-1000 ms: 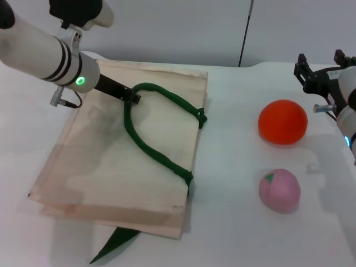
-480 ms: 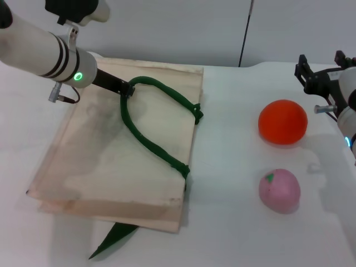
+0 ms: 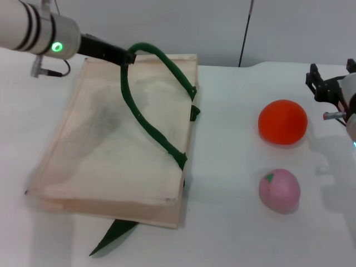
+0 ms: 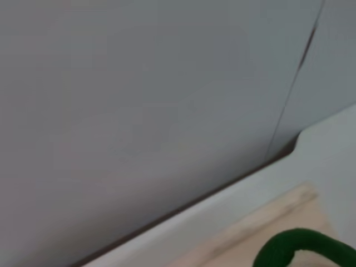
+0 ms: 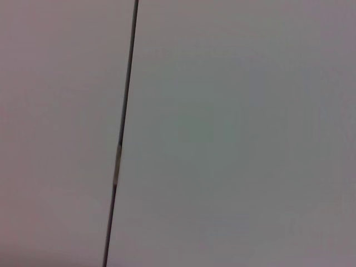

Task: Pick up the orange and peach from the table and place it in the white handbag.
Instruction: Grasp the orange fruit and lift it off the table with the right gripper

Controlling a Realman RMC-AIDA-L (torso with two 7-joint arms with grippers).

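Head view, left pincer (image 3: 127, 56) lifting handle (image 3: 146, 111)

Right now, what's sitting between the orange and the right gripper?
Nothing: the head view shows only bare table between the orange and the right gripper.

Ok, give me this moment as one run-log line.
left gripper: lifting white handbag by green handle | right gripper: beside orange | peach: on table
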